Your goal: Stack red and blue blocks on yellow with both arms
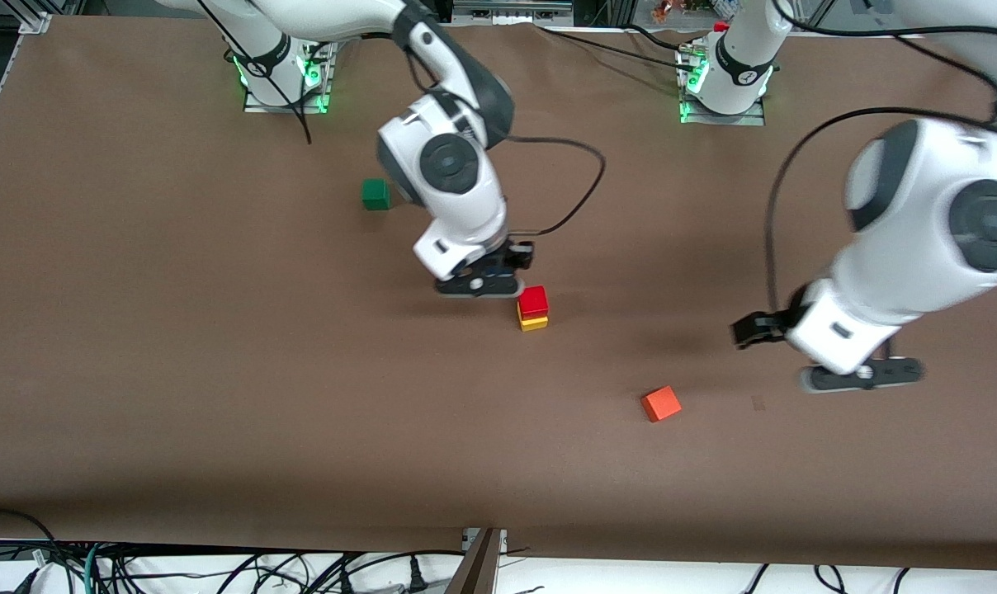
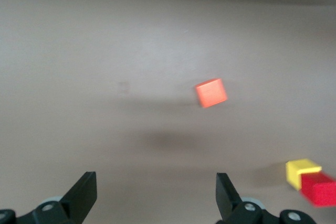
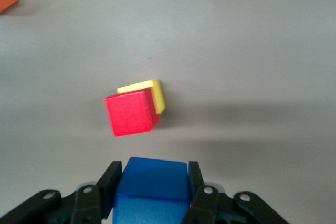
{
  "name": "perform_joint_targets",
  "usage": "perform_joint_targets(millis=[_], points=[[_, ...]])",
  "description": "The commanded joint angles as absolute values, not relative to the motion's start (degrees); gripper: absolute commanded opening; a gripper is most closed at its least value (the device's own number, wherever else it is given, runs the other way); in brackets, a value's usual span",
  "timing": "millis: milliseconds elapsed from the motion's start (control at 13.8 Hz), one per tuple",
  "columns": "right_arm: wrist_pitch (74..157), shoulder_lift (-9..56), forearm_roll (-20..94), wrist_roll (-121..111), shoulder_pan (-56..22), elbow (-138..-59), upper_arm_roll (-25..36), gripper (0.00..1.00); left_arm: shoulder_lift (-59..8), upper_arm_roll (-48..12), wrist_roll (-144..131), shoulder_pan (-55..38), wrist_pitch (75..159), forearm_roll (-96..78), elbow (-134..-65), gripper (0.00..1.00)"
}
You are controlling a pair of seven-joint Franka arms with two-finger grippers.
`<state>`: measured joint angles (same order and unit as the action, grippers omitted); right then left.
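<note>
The first half of the job looks done: the red block point(image 1: 533, 301) sits on the yellow block point(image 1: 534, 323) near the middle of the counter point(image 1: 218, 371), though the right wrist view shows it set a little askew, with a strip of yellow showing along one edge. Only the blue block point(image 3: 152, 190) is left to place.

That blue cube is clamped between the fingers of the right gripper point(image 1: 479, 285), which hangs well above the counter at about ten o'clock from the stack, close beside it but not yet over it. In the front view the cube itself is hidden under the wrist, so its exact height relative to the red top is hard to judge; it seems to need only a short carry toward four o'clock before lowering.

The left gripper point(image 2: 156, 195) waits over bare counter toward the left arm's end, at roughly four o'clock from the stack and well apart from it, its fingers spread wide with nothing between them.

The orange cube point(image 1: 661, 403) lies at about four o'clock from the stack, nearer the front camera, and the green cube point(image 1: 375, 194) at about ten o'clock, farther from it. Neither belongs to the task.

The offset of the red cube may make the last placement less forgiving.
</note>
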<state>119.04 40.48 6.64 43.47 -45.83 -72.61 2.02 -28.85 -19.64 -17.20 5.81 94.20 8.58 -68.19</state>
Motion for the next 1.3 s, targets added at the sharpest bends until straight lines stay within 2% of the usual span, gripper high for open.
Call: perform_joint_targets(millis=[0,289,507,651,868,1230], points=[[119.62,44.37,4.49,45.62,-47.37,-66.64,2.99,0.46,-25.94,-20.48,-11.36,8.96,89.22,7.65,-68.12,1.0],[120.49,48.33,-0.08,45.53,-48.6,-61.97,2.99,0.46,-21.38,-19.69,-6.25,14.32,86.84,2.84,-71.17,1.0],[122.34,49.04,-2.28,44.83,-48.96,-61.96,2.9,0.46,-11.72,-15.65,-3.6,13.71,86.84,0.1,-81.44,1.0],[123.39,49.66,-2.37,44.65,-48.87,-61.96,2.99,0.46,-8.01,-13.81,-3.6,12.75,87.27,-0.26,-86.73,1.0],[124.01,49.75,-2.37,44.65,-48.87,-61.96,2.99,0.46,-6.15,-9.76,-3.6,8.97,87.98,-1.41,-89.82,1.0],[124.01,50.45,-2.81,44.56,-48.87,-62.14,2.99,0.46,-8.26,-9.84,-3.52,9.84,87.89,-1.23,-88.6,1.0]])
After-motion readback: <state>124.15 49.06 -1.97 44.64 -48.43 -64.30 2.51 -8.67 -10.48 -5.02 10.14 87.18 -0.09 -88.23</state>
